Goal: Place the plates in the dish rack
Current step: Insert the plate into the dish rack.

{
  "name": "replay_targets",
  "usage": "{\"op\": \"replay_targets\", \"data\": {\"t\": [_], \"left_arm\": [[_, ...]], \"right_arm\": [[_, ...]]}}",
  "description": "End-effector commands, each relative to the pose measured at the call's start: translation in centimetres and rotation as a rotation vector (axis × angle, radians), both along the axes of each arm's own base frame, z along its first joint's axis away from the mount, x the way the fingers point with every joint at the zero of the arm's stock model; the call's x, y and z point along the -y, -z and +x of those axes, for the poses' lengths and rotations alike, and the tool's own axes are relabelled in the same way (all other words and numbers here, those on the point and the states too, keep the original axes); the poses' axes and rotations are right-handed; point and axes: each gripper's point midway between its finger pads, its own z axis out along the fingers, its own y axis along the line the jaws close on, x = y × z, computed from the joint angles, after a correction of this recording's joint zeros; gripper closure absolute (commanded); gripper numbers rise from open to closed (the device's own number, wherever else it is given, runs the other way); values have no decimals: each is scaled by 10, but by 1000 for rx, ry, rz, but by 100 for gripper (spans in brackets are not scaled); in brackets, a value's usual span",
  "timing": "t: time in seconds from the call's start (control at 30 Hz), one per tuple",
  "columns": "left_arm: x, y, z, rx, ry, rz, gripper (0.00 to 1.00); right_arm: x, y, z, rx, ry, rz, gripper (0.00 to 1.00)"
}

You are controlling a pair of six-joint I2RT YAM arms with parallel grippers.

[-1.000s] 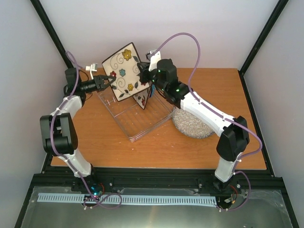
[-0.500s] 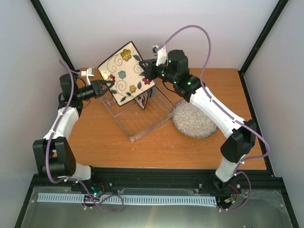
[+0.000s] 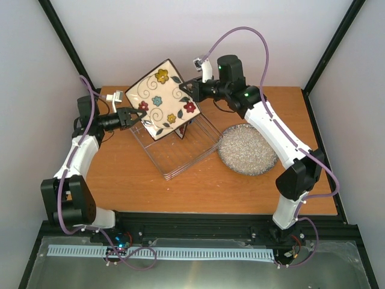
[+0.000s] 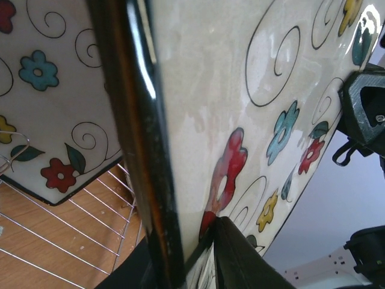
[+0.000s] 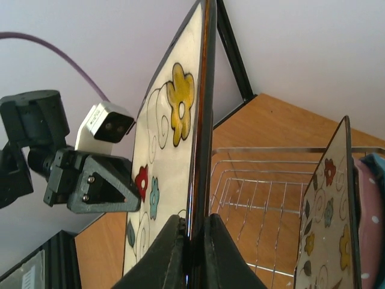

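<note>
A square cream plate (image 3: pixel 161 99) with coloured flowers and a dark rim hangs tilted above the wire dish rack (image 3: pixel 180 158). My left gripper (image 3: pixel 136 115) is shut on its lower left edge, and my right gripper (image 3: pixel 191 90) is shut on its upper right edge. In the left wrist view the rim sits between my jaws (image 4: pixel 186 262), with the plate face (image 4: pixel 228 90) filling the frame. In the right wrist view my gripper (image 5: pixel 192 253) pinches the plate (image 5: pixel 165 156) edge-on. A second square flowered plate (image 3: pixel 183 128) stands in the rack. The grey speckled plate (image 3: pixel 246 149) lies on the table.
The rack's wires (image 5: pixel 264 192) lie below the held plate. The standing plate (image 5: pixel 328 223) shows at the right of the right wrist view, with a pink white-dotted plate (image 5: pixel 374 205) behind it. Black frame posts stand at the back corners.
The held plate has swung to a flatter tilt and shifted a little right. My right arm has drawn back, uncovering the grey plate. My left gripper has closed in on the plate's edge.
</note>
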Motion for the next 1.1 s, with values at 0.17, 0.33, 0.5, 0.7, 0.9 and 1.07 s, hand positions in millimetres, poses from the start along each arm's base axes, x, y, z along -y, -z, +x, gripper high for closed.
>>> {"op": "replay_targets", "data": {"t": [0.17, 0.33, 0.5, 0.7, 0.9, 1.07], "left_arm": [[-7, -40, 22, 224, 27, 55, 99], [-9, -41, 35, 225, 32, 44, 99], [-10, -46, 48, 234, 48, 53, 99], [-12, -51, 59, 236, 64, 63, 99], [-10, -59, 55, 243, 65, 39, 99], [-9, -69, 45, 249, 50, 20, 99]], "right_arm": [[-24, -13, -87, -76, -395, 41, 97], [-24, -6, -99, -133, -462, 60, 92], [-27, 1, -106, -197, -516, 73, 80], [-30, 12, -109, -253, -543, 79, 80], [-34, 24, -106, -270, -525, 58, 80], [-37, 32, -91, -269, -461, 44, 80]]}}
